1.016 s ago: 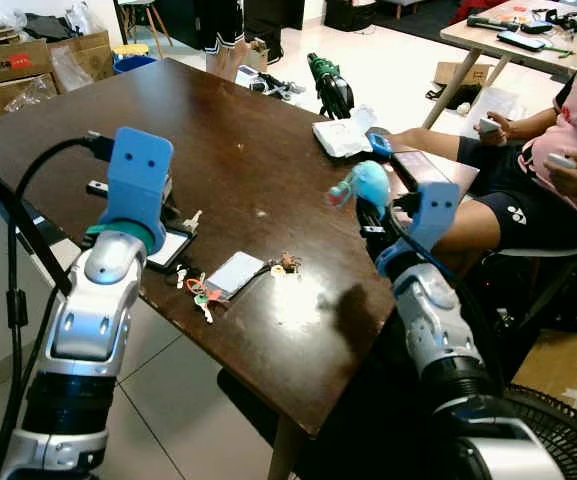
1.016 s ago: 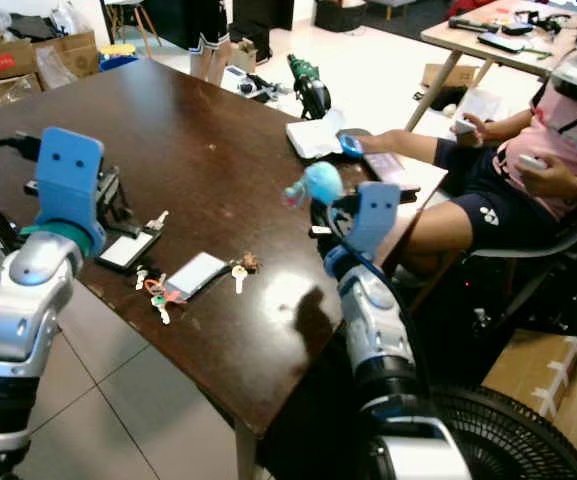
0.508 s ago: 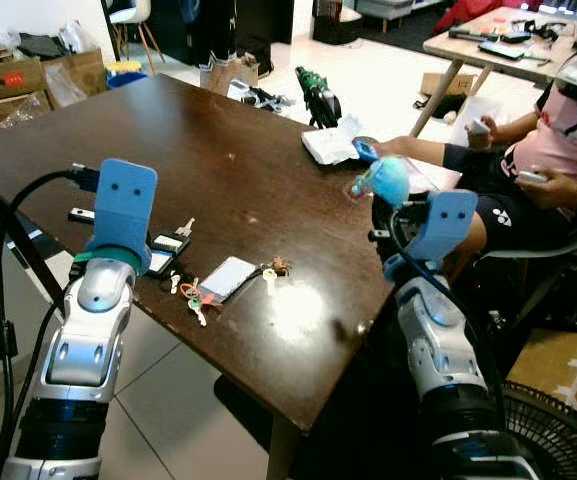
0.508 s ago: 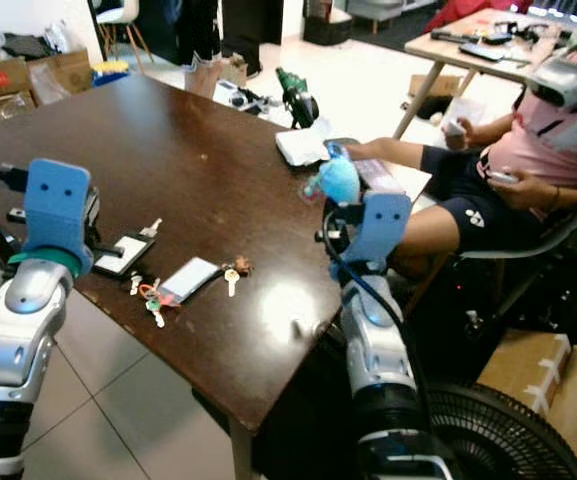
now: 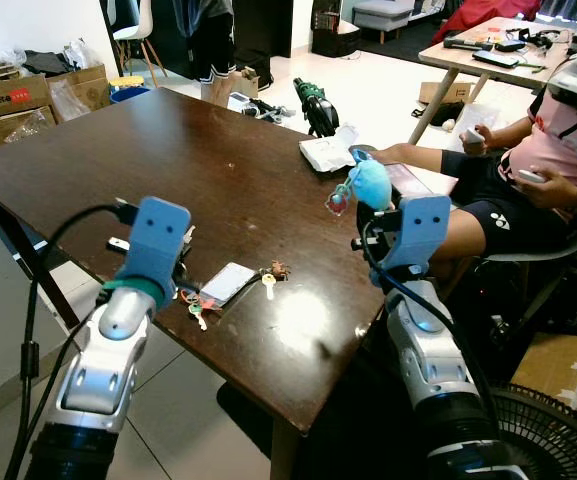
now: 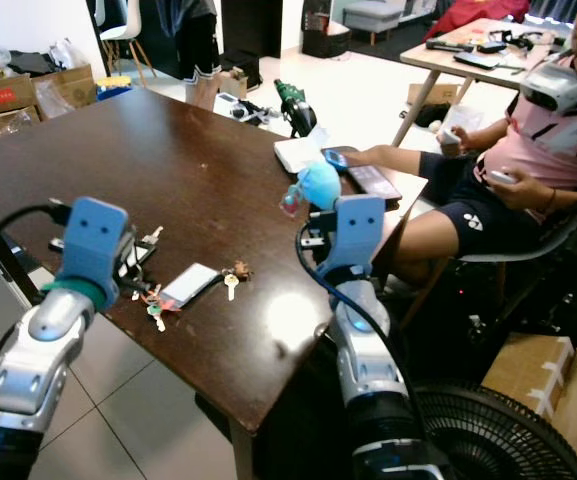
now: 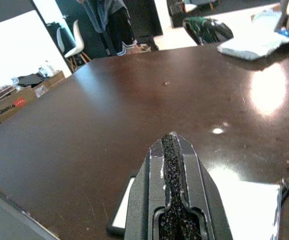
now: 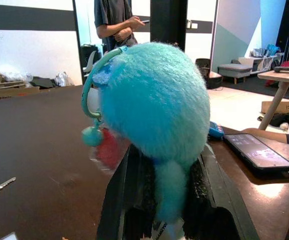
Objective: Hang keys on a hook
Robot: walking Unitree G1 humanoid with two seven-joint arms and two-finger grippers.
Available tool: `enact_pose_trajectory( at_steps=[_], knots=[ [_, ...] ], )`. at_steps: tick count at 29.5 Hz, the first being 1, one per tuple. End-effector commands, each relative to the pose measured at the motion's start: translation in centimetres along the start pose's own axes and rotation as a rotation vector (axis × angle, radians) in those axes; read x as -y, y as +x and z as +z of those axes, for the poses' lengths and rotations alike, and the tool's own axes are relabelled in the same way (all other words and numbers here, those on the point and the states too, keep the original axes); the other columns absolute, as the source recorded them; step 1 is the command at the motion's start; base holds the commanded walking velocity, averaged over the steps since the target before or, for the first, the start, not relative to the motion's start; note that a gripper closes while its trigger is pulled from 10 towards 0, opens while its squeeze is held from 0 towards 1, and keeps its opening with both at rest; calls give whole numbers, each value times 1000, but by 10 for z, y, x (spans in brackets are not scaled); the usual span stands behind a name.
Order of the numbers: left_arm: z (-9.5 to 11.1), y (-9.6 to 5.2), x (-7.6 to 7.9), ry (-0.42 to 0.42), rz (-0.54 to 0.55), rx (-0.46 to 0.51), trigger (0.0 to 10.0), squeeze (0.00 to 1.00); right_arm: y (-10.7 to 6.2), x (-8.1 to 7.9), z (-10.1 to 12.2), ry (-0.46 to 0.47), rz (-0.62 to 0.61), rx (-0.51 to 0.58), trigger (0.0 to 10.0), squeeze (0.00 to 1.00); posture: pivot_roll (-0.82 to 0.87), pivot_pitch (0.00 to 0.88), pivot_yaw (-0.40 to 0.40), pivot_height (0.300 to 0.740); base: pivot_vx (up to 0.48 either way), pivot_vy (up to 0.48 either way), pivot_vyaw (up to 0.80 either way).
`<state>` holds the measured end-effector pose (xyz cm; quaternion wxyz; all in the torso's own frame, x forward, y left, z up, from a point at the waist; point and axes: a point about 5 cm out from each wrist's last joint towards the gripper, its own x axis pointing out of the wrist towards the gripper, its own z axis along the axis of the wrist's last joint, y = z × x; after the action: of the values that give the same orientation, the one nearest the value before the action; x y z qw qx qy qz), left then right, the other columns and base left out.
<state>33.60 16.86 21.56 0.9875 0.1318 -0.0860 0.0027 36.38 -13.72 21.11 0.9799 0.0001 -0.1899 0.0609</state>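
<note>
The right tool (image 5: 368, 205) is pinched on a fluffy blue keychain charm (image 5: 371, 184) — held up above the counter's (image 5: 218, 150) right edge, its loop and small red tag dangling toward the counter's middle. No hook is visible, so which way it lies cannot be told. Loose keys (image 5: 196, 300) and a white card (image 5: 230, 282) lie at the counter's near edge, just beside the left tool (image 7: 172, 150) — its fingers (image 7: 184, 170) pressed together, empty, pointing across the counter over a card holder (image 7: 121, 215).
</note>
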Motion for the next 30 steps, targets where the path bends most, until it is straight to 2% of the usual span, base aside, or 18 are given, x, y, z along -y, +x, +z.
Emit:
enact_pose_trajectory(
  at_steps=[1, 8, 30],
  knots=[
    [5, 1, -1, -20, 10, 21, 10000, 0, -1, 0, 1, -8, 9, -2, 10000, 0, 49, 18, 76, 740, 0, 0, 0],
    [7, 0, 5, -29, -17, 26, 10000, 0, -1, -5, 1, -7, 9, 0, 10000, 0, 48, 22, 74, 740, -69, 0, 0],
    [8, 2, 0, -19, 5, 24, 10000, 0, -1, -6, -1, 0, 4, -26, 10000, 0, 60, 42, 75, 740, -321, 0, 0]
  ],
)
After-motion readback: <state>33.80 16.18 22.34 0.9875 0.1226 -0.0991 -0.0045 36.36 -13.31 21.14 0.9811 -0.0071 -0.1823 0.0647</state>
